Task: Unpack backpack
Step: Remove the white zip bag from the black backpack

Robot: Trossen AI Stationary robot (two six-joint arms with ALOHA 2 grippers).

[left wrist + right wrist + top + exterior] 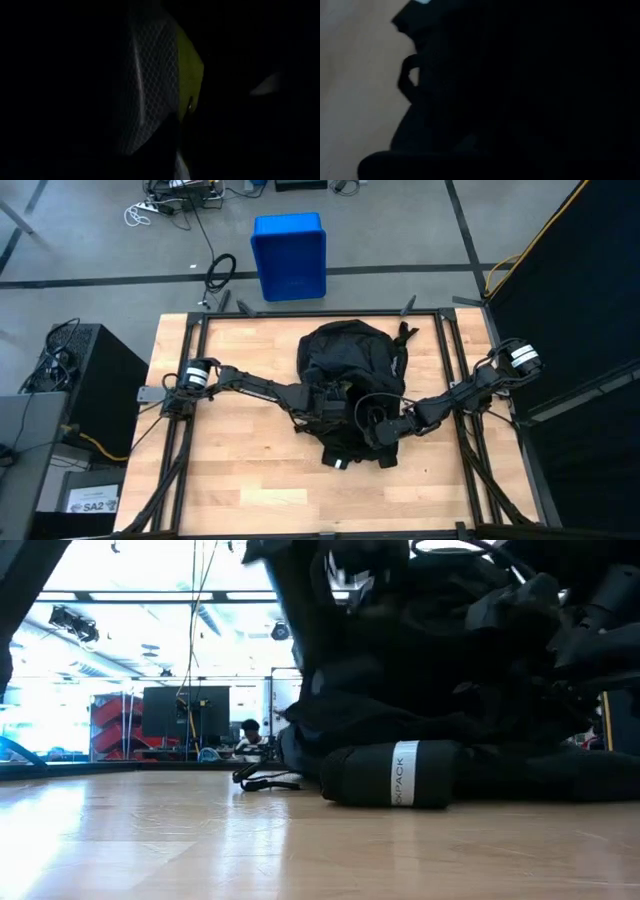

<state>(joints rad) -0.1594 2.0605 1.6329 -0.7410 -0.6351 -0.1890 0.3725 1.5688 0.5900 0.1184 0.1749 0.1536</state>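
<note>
Wooden table, black backpack lying lengthwise away from the arms
Both grippers meet at its near end: left gripper pressed shut inside, right gripper shut alongside

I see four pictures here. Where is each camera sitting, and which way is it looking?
High view: above the table, looking straight down on the backpack, with both arms reaching in and a blue bin on the floor beyond.
Low view: at tabletop height, looking level across the wooden table into the room; arm parts hang above.
Left wrist view: on the left arm, deep inside the dark bag, facing grey mesh with a yellow edge.
Right wrist view: on the right arm, pressed against black fabric.
High and low views share the backpack.
</note>
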